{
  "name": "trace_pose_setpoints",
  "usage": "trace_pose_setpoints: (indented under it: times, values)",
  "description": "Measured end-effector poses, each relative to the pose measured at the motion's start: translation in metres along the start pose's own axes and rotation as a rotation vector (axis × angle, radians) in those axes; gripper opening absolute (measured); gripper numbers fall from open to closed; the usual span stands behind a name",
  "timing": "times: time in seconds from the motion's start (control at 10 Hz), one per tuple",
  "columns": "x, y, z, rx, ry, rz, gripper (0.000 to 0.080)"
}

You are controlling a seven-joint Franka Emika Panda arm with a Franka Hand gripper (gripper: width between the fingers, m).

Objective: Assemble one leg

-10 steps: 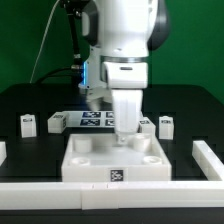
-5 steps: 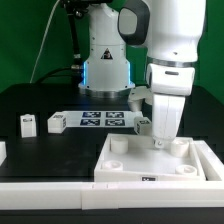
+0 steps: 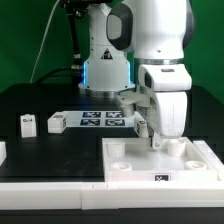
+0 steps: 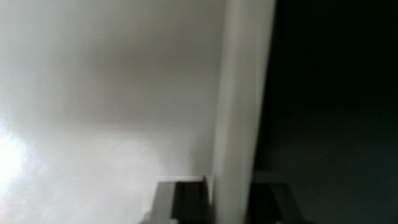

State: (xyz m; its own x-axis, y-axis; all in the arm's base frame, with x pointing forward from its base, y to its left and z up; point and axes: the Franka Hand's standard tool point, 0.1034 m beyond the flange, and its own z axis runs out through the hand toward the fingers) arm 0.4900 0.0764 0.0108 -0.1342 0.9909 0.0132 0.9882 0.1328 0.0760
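We see a black table (image 3: 50,155) in front of a green backdrop (image 3: 20,40). A low white rail (image 3: 60,191) runs along the table's near edge. The marker board (image 3: 103,120) lies flat toward the back, in front of the arm's base.

The large white tray-like piece (image 3: 130,174), with round corner sockets, sits in the near corner on the exterior view's right. It lies close against the rail and shows 1 small tag on its front wall. The bare black surface on the exterior view's left, between the rail and the small parts, is the widest open room. The right side is crowded by the tray-like piece and the arm (image 3: 165,60) above it.

The gripper (image 3: 157,143) points straight down at the far part of the tray-like piece. Its fingers are apart, but we cannot tell whether they hold anything. The wrist view gives only a blurred pale surface with a straight edge against darkness, and one finger on each side of that edge.

1 leg (image 3: 28,124) stands upright on the table at the exterior view's left, well apart from the gripper. It is a small white block with a dark tag on its face. A second leg (image 3: 56,122) lies on its side just beside it, nearer the marker board.
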Motion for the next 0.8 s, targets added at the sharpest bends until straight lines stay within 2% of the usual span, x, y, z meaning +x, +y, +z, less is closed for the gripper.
trace_pose_setpoints:
  times: [0.1, 0.4, 0.8]
  values:
    - [0.0001, -0.0005, 0.0, 0.001, 0.01, 0.009, 0.0069]
    - [-0.0024, -0.0004, 0.0002, 0.036, -0.002, 0.011, 0.0069]
    - [0.005, 0.0049, 0.0008, 0.06, -0.017, 0.103, 0.0067]
